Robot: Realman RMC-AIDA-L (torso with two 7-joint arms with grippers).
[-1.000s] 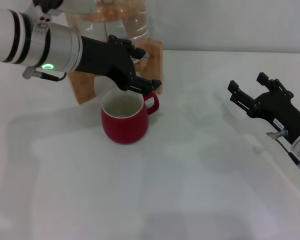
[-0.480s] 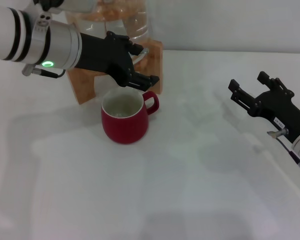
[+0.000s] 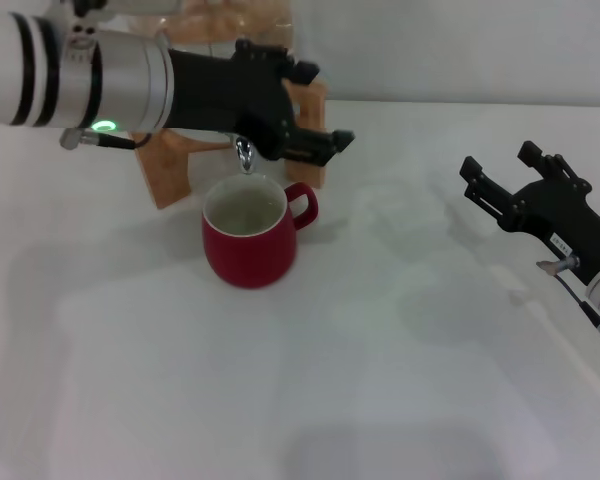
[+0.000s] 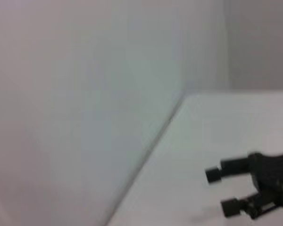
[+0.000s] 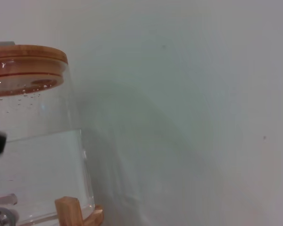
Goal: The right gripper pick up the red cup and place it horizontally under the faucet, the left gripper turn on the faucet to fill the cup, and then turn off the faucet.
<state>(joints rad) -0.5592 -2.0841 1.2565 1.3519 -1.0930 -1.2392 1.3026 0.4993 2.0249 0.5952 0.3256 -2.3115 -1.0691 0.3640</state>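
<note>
Here, in the head view, my left end effector (image 3: 315, 140) reaches across in front of the wooden stand (image 3: 175, 165), its black fingers wide open and holding nothing I can make out, just beside the faucet (image 3: 244, 155), a small chrome spout that points down into the red cup (image 3: 249, 236). The cup, glossy and rounded with a white inside and a loop handle, stands upright on the white surface (image 3: 310, 380) directly beneath the spout, placed to catch the flow; I judge the filling step is at or near its end. My right end effector (image 3: 502, 186) hangs idle well apart on the right, fingers spread and empty. In the left wrist view, only the right end effector (image 4: 221, 190) appears, far off, fingers apart. In the right wrist view, the clear glass jar (image 5: 35, 165) with its wooden lid (image 5: 28, 61) holds water; its smooth wall shows droplets.
</note>
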